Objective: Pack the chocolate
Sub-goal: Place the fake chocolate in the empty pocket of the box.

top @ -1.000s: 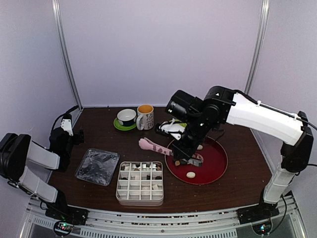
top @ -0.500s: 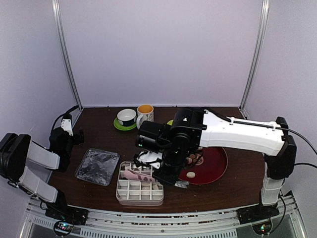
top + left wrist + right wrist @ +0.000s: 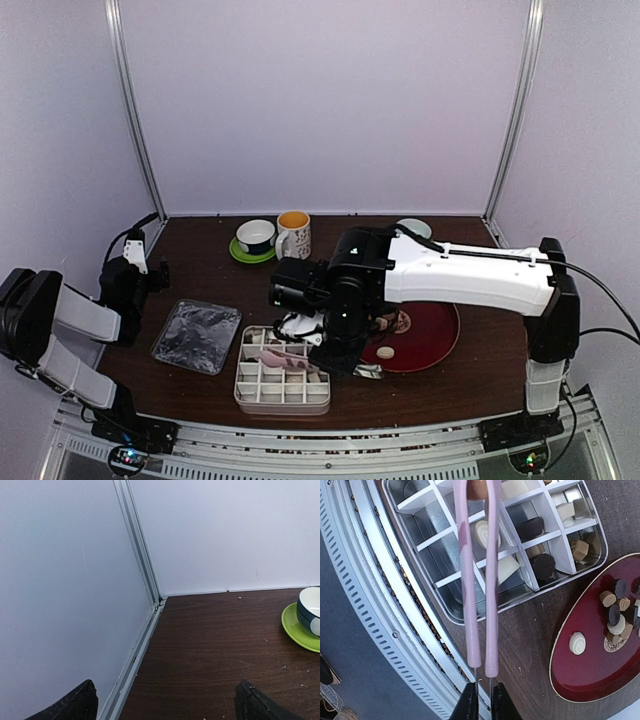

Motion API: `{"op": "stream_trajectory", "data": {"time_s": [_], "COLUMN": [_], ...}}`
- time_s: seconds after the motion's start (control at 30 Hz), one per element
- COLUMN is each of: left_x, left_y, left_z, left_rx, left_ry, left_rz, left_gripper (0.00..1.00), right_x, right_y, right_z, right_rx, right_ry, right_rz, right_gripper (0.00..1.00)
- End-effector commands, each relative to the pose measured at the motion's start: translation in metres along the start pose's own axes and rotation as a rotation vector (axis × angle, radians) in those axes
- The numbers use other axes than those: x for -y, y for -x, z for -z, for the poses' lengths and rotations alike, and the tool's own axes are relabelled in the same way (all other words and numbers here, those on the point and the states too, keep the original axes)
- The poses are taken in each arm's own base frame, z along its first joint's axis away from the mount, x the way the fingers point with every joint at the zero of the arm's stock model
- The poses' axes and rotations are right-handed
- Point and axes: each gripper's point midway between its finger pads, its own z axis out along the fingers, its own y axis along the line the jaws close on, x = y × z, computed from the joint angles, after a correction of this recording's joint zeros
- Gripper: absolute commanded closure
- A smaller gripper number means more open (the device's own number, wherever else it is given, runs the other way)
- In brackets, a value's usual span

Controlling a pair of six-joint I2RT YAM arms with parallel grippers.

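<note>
Right gripper [image 3: 483,694] is clenched on the handle end of the pink plastic tongs [image 3: 468,580]. A small brown chocolate piece [image 3: 476,487] is pinched at the tong tips, far ahead of the jaws, above the white gridded tray [image 3: 282,407].

Risk: the squeeze is indirect, so any slack drops the piece early, into a filled cell or onto a divider. Tips could also snag a divider if lowered off-centre.

Right arm is stretched left across the table, wrist pitched down. Left gripper [image 3: 170,702] is spread wide and empty, facing the corner.

left gripper [image 3: 168,703] spread; cup [image 3: 311,611] on saucer [image 3: 296,631]
</note>
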Motion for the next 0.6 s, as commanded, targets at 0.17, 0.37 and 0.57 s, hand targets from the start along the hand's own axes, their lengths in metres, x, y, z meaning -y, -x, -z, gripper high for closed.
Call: {"op": "stream_trajectory", "data": {"time_s": [0.17, 0.37, 0.57], "left_x": [-0.0028, -0.0027, -0.003], "left_y": [0.0131, 0.0131, 0.0131], "left_z": [-0.0033, -0.0033, -0.0032], "left_rx": [0.044, 0.045, 0.045], "left_ry": [0.008, 0.007, 0.008], "left_rz": [0.004, 0.004, 0.004], "left_gripper": [0.02, 0.02, 0.02], "right_x": [-0.0033, -0.004, -0.0018], "right_y": [-0.0016, -0.0002, 0.0035], "right_z": [0.001, 0.0001, 0.0003], "right_rx": [-0.002, -0.003, 0.009], "right_ry": [0.037, 0.04, 0.035], "right_rz": [0.01, 0.01, 0.012], "right_gripper": [0.81, 0.77, 0.72]}}
